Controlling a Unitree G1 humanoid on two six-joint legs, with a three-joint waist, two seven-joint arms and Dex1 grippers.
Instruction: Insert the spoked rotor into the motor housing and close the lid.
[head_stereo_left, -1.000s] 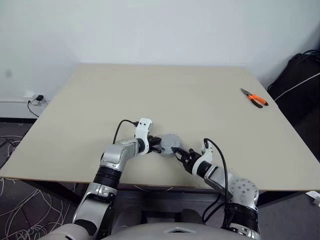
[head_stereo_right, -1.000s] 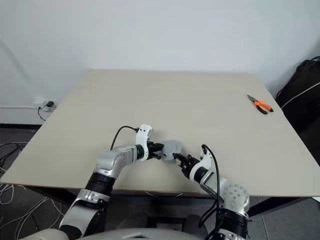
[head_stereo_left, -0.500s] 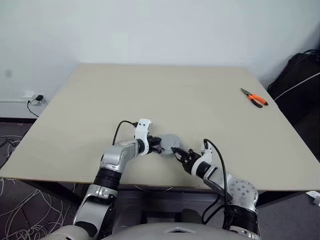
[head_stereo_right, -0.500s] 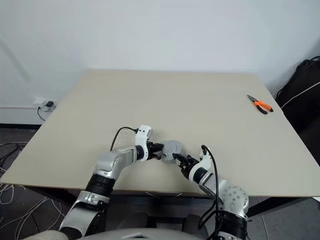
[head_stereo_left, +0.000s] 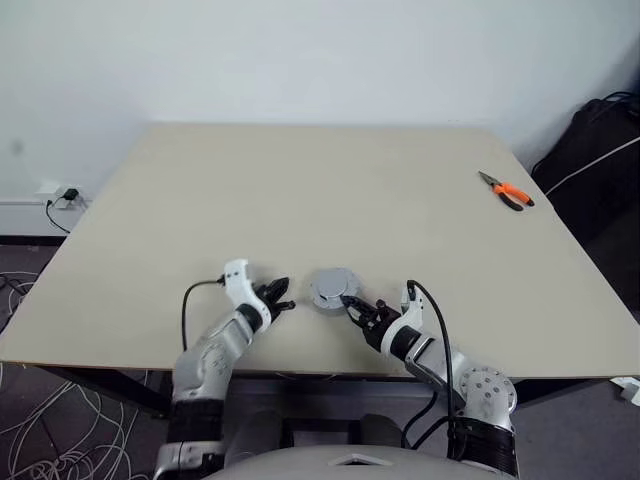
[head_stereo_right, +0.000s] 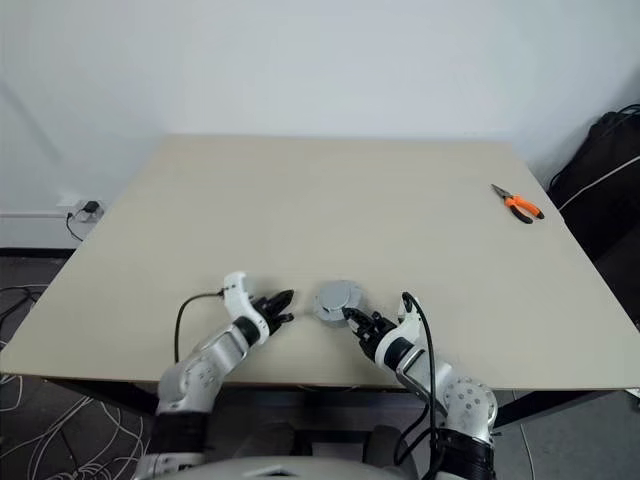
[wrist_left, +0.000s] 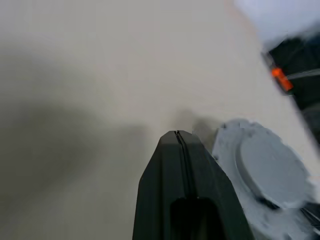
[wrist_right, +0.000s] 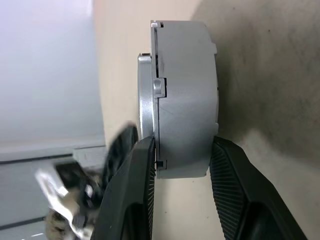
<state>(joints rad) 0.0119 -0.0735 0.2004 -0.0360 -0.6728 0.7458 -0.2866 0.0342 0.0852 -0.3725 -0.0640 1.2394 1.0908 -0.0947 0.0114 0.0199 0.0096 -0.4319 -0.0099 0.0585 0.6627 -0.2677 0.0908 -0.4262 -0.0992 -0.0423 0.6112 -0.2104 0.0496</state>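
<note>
Since our left gripper (head_stereo_left: 281, 291), fingers together, backed off, our right gripper (head_stereo_left: 352, 307) pinches the closed round grey metal motor housing (head_stereo_left: 331, 288), seemingly finished.

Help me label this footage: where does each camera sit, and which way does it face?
Left eye: on the head, looking forward and down over the table; both arms show, with the motor between the left pincer and right pincer.
Right eye: its stereo twin, same scene.
Left wrist: looks along shut fingers at the motor.
Right wrist: looks along fingers clamping the motor.
Shared: both wrist views show the motor; pliers in both eye views.
</note>
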